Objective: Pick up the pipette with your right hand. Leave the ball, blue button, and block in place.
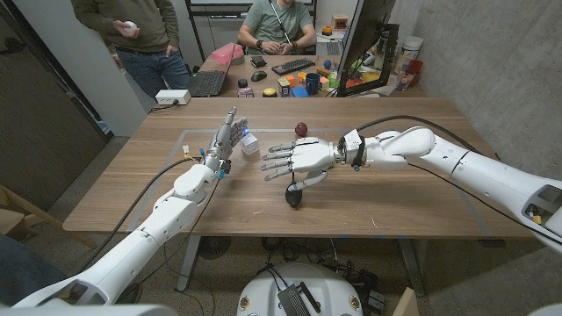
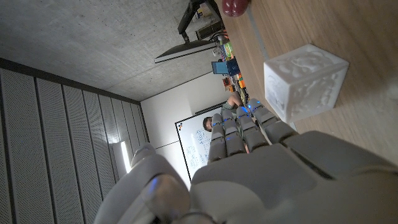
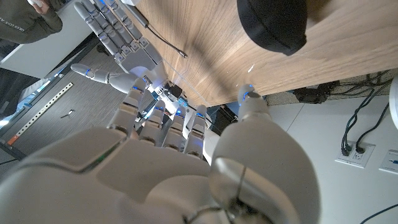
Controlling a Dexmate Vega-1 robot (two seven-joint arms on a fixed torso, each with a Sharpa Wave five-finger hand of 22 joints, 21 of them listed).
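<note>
The right hand [image 1: 294, 160] hovers with fingers spread and empty above the black-bulbed pipette [image 1: 293, 195]. It looks like the approach step; next it must lower and close.

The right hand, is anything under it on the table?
A black rounded object lies on the wood just below the right hand, untouched. Its upper part is covered by the thumb, so its full shape is unclear.

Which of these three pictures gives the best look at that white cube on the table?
The left wrist view: the white cube appears large there, its embossed faces clear. The head view shows it small, partly hidden behind the left hand. I cannot make it out in the right wrist view.
</note>
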